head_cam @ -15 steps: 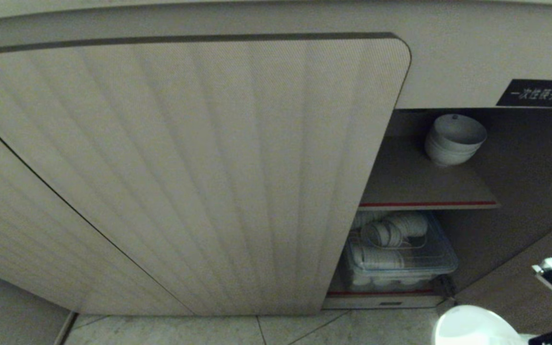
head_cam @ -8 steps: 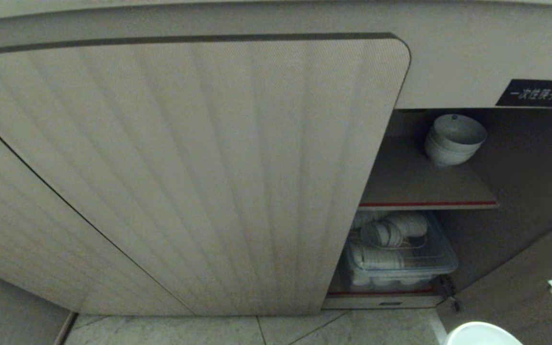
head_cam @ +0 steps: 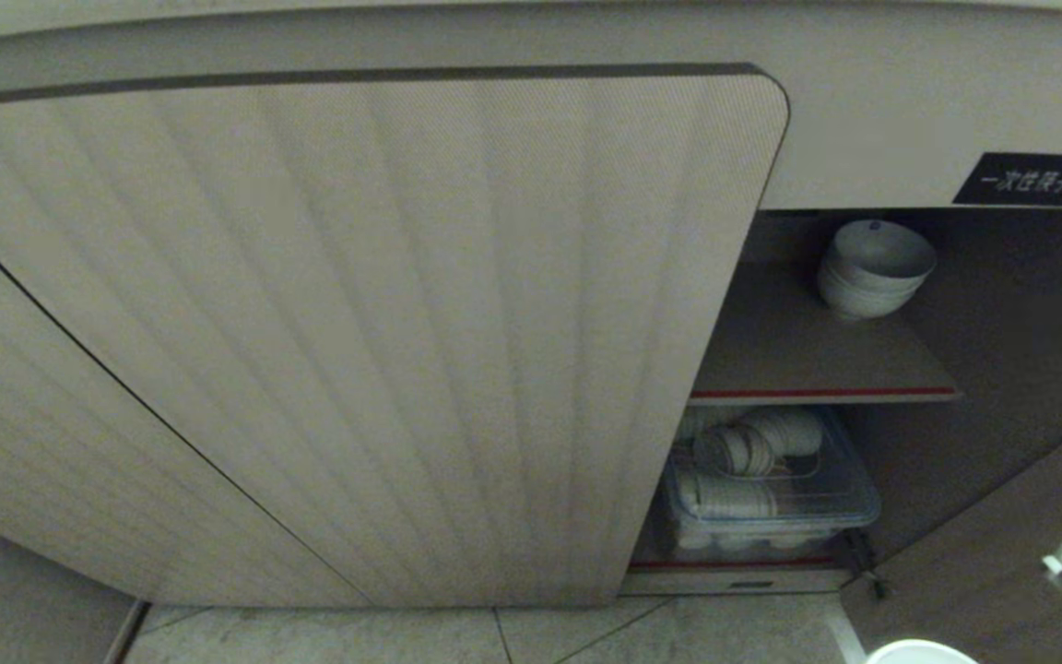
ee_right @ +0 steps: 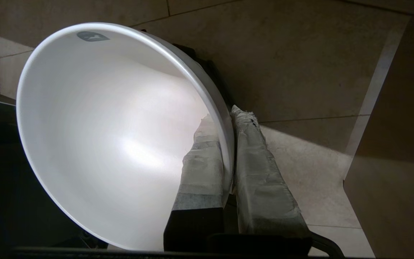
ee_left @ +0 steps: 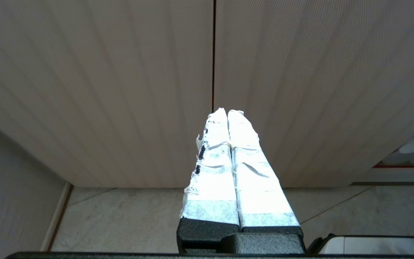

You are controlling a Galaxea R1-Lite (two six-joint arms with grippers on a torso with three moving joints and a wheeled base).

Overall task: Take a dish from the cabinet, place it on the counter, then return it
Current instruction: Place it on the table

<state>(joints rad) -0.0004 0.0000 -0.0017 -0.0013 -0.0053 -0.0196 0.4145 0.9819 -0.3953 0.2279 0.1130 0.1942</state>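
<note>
1. Left gripper (ee_left: 227,112), centre of the left wrist frame: taped fingers pressed together, empty, facing the ribbed beige cabinet (head_cam: 356,323) door.
2. Right gripper (ee_right: 230,117), centre of the right wrist frame: pinched on the rim of the small round white ceramic bowl (ee_right: 113,136), one finger inside, one outside.
3. Bowl at the head frame's lower right edge, open shelf at upper right.
</note>
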